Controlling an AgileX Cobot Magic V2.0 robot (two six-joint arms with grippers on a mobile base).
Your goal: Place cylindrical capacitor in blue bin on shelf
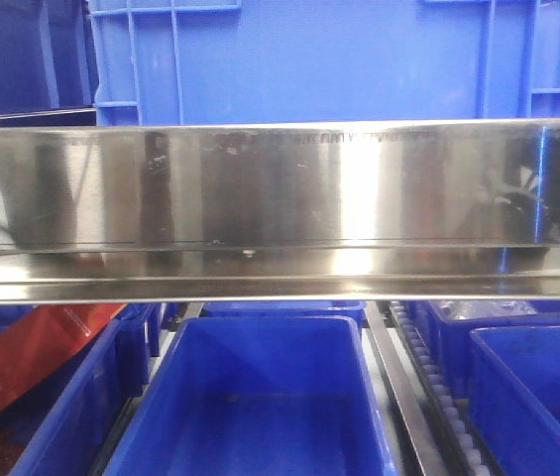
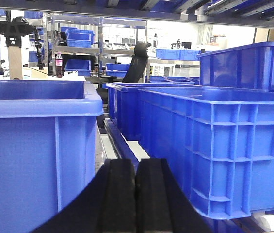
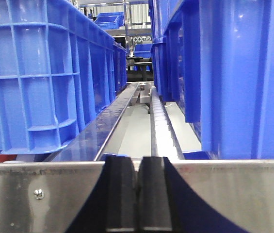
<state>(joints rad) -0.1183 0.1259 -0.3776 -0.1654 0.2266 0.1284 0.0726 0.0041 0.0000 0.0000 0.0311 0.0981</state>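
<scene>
The cylindrical capacitor is not in any view. The shelf's shiny steel front rail (image 1: 280, 198) spans the front view, and below it an open blue bin (image 1: 260, 397) shows a bare floor. My left gripper (image 2: 137, 167) is shut, pads pressed together with nothing between them, and points down a lane between two blue bins (image 2: 35, 145) (image 2: 214, 145). My right gripper (image 3: 137, 162) is also shut and holds nothing. It sits right at the steel rail (image 3: 40, 194), facing a white roller track (image 3: 161, 121).
A large blue crate (image 1: 329, 59) stands above the rail. An orange-red container (image 1: 22, 367) lies in the lower left bin. Roller tracks (image 1: 438, 387) separate the lanes. Tall blue bins (image 3: 44, 73) (image 3: 238, 73) wall the right gripper's lane. A black chair (image 2: 139, 58) stands far behind.
</scene>
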